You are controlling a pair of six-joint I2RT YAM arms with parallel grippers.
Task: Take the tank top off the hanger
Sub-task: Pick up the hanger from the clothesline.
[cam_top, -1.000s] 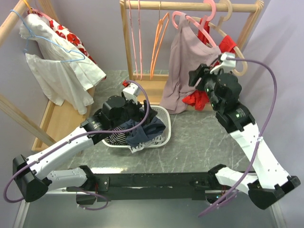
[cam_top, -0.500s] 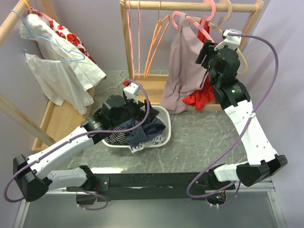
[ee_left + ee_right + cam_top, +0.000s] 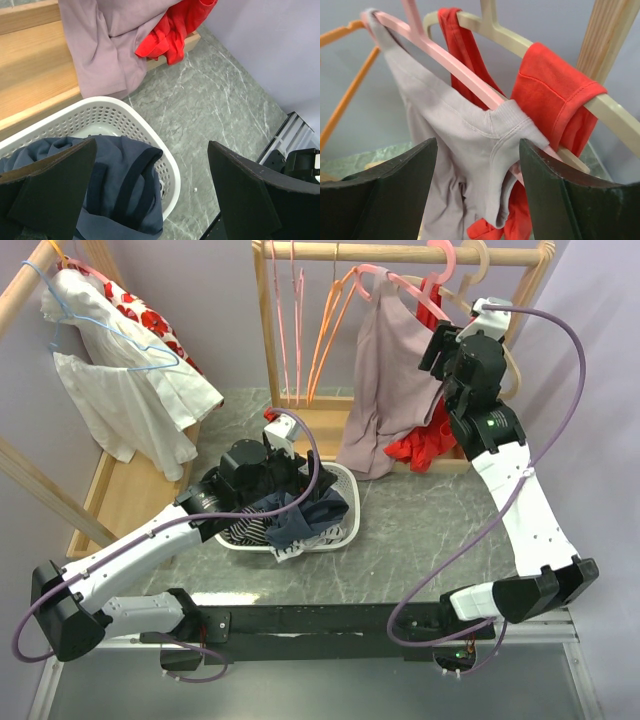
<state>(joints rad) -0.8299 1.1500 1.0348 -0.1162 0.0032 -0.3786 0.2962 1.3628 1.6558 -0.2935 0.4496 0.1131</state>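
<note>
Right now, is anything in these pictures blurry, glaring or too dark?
Top view: soft even light, a patch of glare at the table's front edge. Right wrist view: the tank top is sharp, the jaws dark and featureless. Left wrist view: same dark jaws, basket crisp.

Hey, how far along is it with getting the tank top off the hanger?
Done: nothing yet; the mauve tank top hangs on the pink hanger. In hand: the right jaws stand open at its near strap, not gripping. To do: grip the strap, slide it off the hanger, free the other shoulder.
</note>
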